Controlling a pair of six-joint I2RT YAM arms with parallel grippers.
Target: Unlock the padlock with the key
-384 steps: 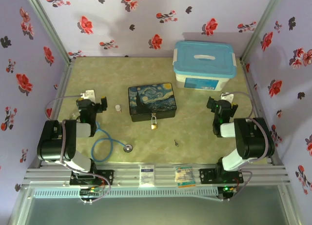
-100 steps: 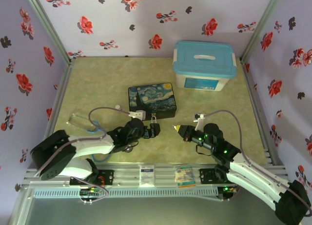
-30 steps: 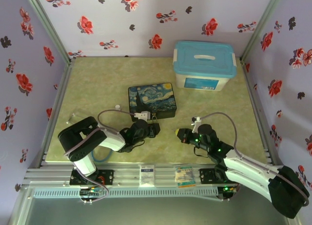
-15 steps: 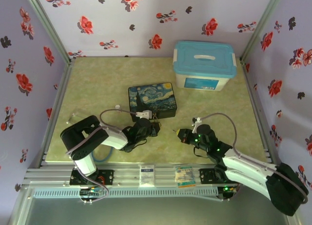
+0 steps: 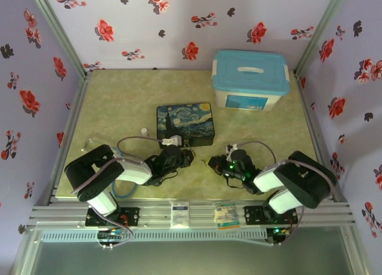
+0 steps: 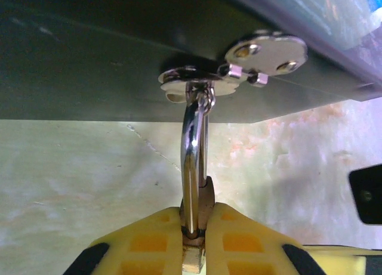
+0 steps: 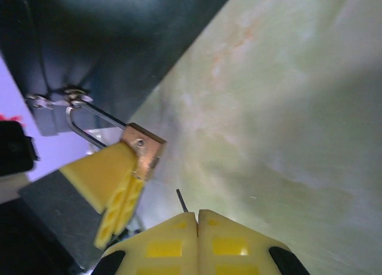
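Your left gripper (image 6: 196, 220) was clamped on the padlock (image 6: 193, 161), yellow pads (image 6: 149, 242) pinching the brass body from both sides, shackle pointing away from the wrist and threaded through the silver hasp (image 6: 194, 79) on the tin (image 6: 89, 60). The shackle looked closed, with both legs down in the body as far as the left wrist view showed. In the top view that gripper (image 5: 182, 157) sat at the tin's (image 5: 185, 123) near edge, arm laid low across the table (image 5: 119, 102); the padlock itself was too small and too covered there to pick out. Your right gripper (image 7: 197, 218) had its pads pressed together on the key (image 7: 181, 199) — only a thin dark tip stuck out past them. That tip pointed up toward the padlock (image 7: 145, 146) but was apart from it, just below and right of the brass body, nothing inserted. The right wrist view also caught the left gripper (image 7: 112, 175) holding the lock tilted off the tin's (image 7: 119, 42) dark wall, shackle running back to the hasp. From above, the right gripper (image 5: 212, 163) hovered low beside the left one, a small gap between them, both just in front of the tin. A blue-lidded box (image 5: 250, 78) stood well apart at the far right of the table — untouched.
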